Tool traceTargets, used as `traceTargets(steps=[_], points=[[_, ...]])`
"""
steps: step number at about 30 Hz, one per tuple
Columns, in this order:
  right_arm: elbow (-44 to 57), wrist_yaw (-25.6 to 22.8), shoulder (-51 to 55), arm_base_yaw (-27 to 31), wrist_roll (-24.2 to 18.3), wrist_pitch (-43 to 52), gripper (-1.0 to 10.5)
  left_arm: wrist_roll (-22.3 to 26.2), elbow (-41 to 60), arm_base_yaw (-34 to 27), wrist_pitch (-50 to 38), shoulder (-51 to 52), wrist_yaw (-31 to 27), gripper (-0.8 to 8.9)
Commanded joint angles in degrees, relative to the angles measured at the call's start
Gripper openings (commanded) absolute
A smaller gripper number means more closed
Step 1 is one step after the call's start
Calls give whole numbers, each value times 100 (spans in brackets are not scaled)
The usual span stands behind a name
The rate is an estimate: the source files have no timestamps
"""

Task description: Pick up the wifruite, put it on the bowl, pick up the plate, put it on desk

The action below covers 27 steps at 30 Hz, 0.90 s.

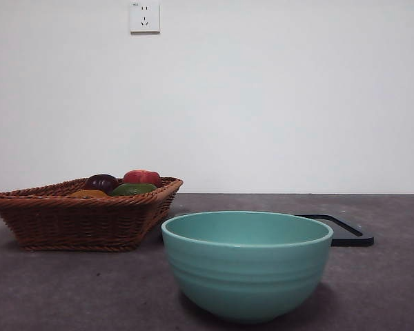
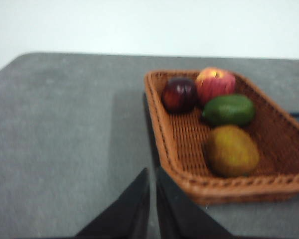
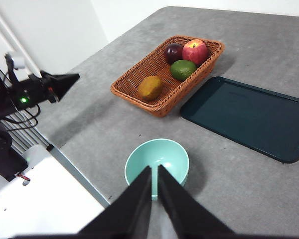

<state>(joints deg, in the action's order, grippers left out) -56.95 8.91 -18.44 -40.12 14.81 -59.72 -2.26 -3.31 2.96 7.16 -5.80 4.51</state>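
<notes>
The wifruite (image 2: 232, 151), orange-brown and dull, lies in a wicker basket (image 2: 162, 130); it also shows in the right wrist view (image 3: 150, 87) and just peeks over the basket rim in the front view (image 1: 88, 194). The mint-teal bowl (image 1: 247, 276) stands empty at the desk's (image 1: 55, 289) front middle. A dark flat tray (image 3: 249, 117), the plate, lies beside the basket. My left gripper (image 2: 152, 172) is shut and empty, clear of the basket. My right gripper (image 3: 155, 169) is shut and empty, high above the bowl (image 3: 139, 164).
The basket (image 1: 76, 221) also holds a dark purple fruit (image 2: 179, 94), a red apple (image 2: 215, 84) and a green fruit (image 2: 229, 109). The tray's rim (image 1: 352, 241) shows behind the bowl. The left arm (image 3: 35, 89) reaches in over the desk edge.
</notes>
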Motion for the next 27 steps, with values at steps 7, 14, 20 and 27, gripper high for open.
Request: traceTargets(steps=[7,14,20,27], points=[[-92,2,-4,-50,-66,61,15,-33,264,-4,-4,260,-396,20],[-92,2,-4,-50,-66,61,15,-33,264,-7,378,439,-675,20],[-92,2,-4,-50,-66,61,15,-33,264,-7,345,564,-673,20],[-92,2,-4,-50,-66,61,15,-33,264,-7,356,564,-673,20]])
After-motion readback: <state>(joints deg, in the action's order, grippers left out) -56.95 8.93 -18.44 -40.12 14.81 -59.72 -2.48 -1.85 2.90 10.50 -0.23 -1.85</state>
